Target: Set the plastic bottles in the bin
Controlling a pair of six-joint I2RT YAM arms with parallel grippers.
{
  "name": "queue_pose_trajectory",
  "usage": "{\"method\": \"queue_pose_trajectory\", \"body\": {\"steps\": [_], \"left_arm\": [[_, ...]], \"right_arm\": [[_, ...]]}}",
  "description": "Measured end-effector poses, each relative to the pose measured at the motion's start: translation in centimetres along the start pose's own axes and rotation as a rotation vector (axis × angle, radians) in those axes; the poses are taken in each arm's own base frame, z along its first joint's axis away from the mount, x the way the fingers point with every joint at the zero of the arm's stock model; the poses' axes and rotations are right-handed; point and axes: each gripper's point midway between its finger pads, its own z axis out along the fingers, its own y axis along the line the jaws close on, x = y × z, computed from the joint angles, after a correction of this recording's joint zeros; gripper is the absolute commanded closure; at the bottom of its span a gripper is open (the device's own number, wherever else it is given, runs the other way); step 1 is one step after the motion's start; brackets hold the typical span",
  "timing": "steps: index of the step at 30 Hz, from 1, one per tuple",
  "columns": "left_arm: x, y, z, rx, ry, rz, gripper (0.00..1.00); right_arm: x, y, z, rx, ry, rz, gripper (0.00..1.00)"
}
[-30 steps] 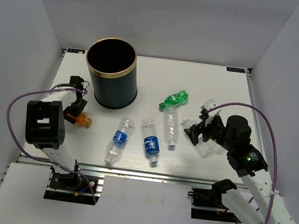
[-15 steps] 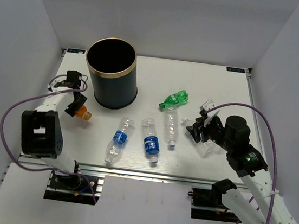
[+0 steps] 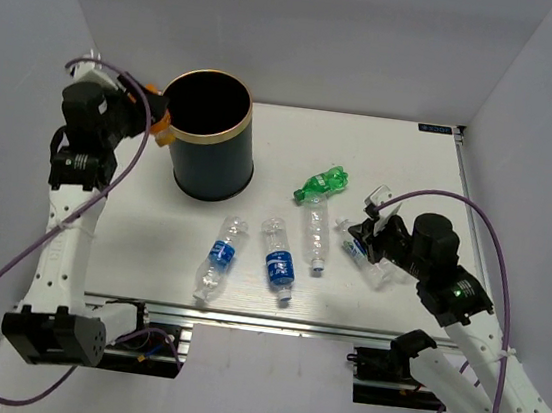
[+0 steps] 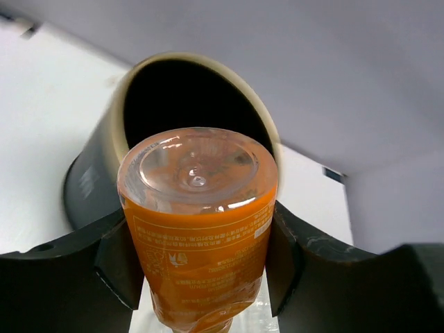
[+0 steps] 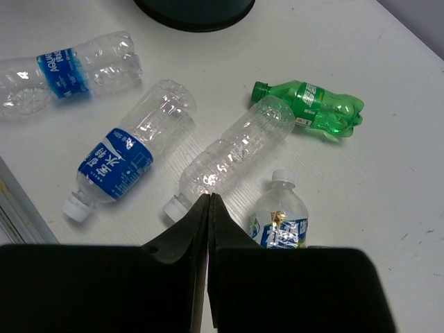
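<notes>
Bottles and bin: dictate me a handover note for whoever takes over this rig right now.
Left gripper: shut on a small orange bottle, held at the rim of the bin.
Right gripper: jaws shut, empty, over the clear bottles.
On the table: green bottle, bare clear bottle, two blue-labelled bottles, and a small bottle beside the right gripper.
Done: none of the six binned.
Left: all six.

**A robot test cell in a lab**

A white table (image 3: 402,162) stands boxed in by plain pale walls (image 3: 308,29) behind it and on both sides. A bare aluminium rail (image 3: 272,320) runs along the table's near edge, carrying the left arm (image 3: 57,250) and right arm (image 3: 483,363). Purple cables (image 3: 444,194) loop above the table.
</notes>
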Motion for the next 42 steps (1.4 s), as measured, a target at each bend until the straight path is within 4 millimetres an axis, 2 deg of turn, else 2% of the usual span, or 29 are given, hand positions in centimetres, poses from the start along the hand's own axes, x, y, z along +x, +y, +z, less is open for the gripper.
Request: {"method": "queue_pose_trajectory", "body": {"steps": [2, 4, 6, 10, 14, 17, 18, 21, 22, 24, 25, 26, 28, 29, 32, 37, 40, 42], "left_arm": [[-1.4, -2.6, 1.1, 0.114, -0.005, 0.047, 1.0], [-1.7, -4.2, 3.0, 0.202, 0.005, 0.081, 1.0], [-0.8, -4.3, 5.0, 0.23, 0.035, 0.087, 1.0], [1.0, -2.8, 8.6, 0.177, 0.064, 0.081, 1.0], [0.9, -2.2, 10.5, 0.118, 0.02, 0.104, 1.0], [-0.1, -3.1, 12.0, 0.112, -0.009, 0.124, 0.98], [-0.5, -3.5, 12.6, 0.113, -0.02, 0.132, 0.91], [-0.8, -4.4, 14.3, 0.113, -0.018, 0.153, 0.63], [-0.5, -4.5, 15.0, 0.106, -0.006, 0.162, 0.59], [0.4, -4.3, 16.2, 0.089, 0.025, 0.178, 0.37], [1.1, -4.0, 16.7, 0.078, 0.047, 0.184, 0.36], [1.8, -3.7, 17.1, 0.067, 0.069, 0.191, 0.19], [3.3, -2.8, 17.6, 0.039, 0.113, 0.204, 0.16], [3.9, -2.5, 17.6, 0.028, 0.134, 0.209, 0.0], [4.3, -2.3, 17.4, 0.007, 0.16, 0.219, 0.0], [0.9, -4.8, 15.8, 0.046, 0.096, 0.252, 0.0], [-1.0, -6.4, 12.6, 0.091, 0.057, 0.269, 0.0], [-1.5, -7.1, 8.8, 0.132, 0.032, 0.279, 0.0]], "right_arm": [[0.1, 0.1, 0.2, -0.006, 0.006, -0.001, 0.96], [0.3, 0.2, 0.4, -0.014, 0.016, -0.003, 0.96], [0.5, 0.3, 0.6, -0.02, 0.022, -0.008, 0.96], [0.7, 0.5, 0.9, -0.031, 0.034, -0.015, 0.94], [0.8, 0.8, 1.1, -0.043, 0.041, -0.02, 0.93], [0.8, 0.9, 1.2, -0.044, 0.043, -0.024, 0.91], [0.8, 0.9, 1.3, -0.043, 0.044, -0.025, 0.89], [0.9, 0.8, 1.3, -0.034, 0.047, -0.027, 0.53], [0.9, 0.8, 1.4, -0.036, 0.049, -0.033, 0.39], [1.0, 0.8, 1.6, -0.041, 0.054, -0.05, 0.28], [1.2, 0.9, 1.8, -0.045, 0.06, -0.051, 0.22], [1.3, 1.0, 1.9, -0.051, 0.067, -0.051, 0.18], [1.7, 1.1, 2.3, -0.065, 0.084, -0.062, 0.1], [1.9, 1.2, 2.5, -0.074, 0.091, -0.067, 0.1], [2.4, 1.8, 3.0, -0.116, 0.106, -0.098, 0.1], [2.4, 3.2, 3.4, -0.223, 0.087, -0.197, 0.1], [2.4, 4.3, 3.6, -0.326, 0.032, -0.365, 0.1], [3.0, 5.1, 3.9, -0.42, -0.013, -0.563, 0.1]]}}
